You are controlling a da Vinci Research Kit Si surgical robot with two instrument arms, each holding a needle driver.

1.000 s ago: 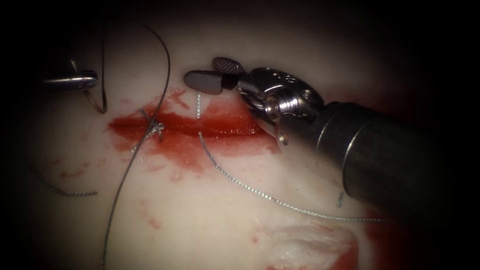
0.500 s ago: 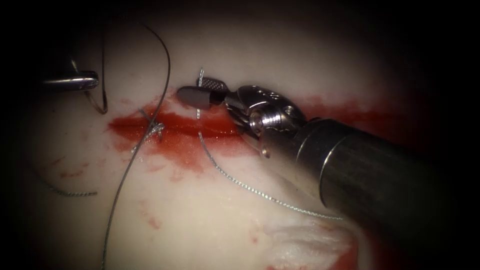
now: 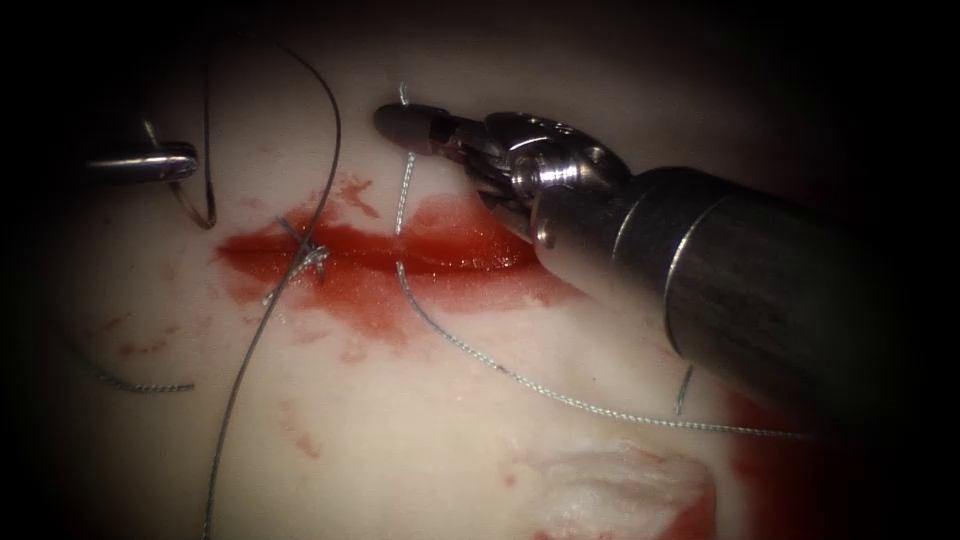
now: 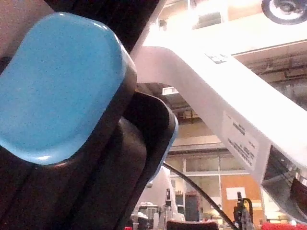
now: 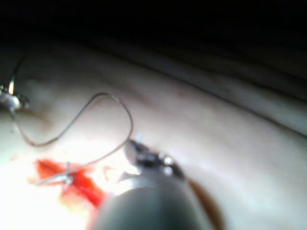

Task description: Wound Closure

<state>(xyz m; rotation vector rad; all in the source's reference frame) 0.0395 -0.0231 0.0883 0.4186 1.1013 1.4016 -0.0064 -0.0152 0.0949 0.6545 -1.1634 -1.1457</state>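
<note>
One stitch is knotted (image 3: 312,258) at the left end of the cut (image 3: 380,250); the remainder of the cut, centre frame and wet with red fluid (image 3: 440,225), lies unclosed. A second thread (image 3: 403,190) crosses it further right. The right tool (image 3: 405,122), upper centre, has its jaws closed on that thread's short end (a tip pokes out above them) and lifts it taut, higher than a second ago. The left tool (image 3: 140,162), upper left, grips the needle (image 3: 190,205) near its blunt end, clear of the tissue (image 3: 400,430). Judged: second stitch placed, untied; more of the cut remains.
</note>
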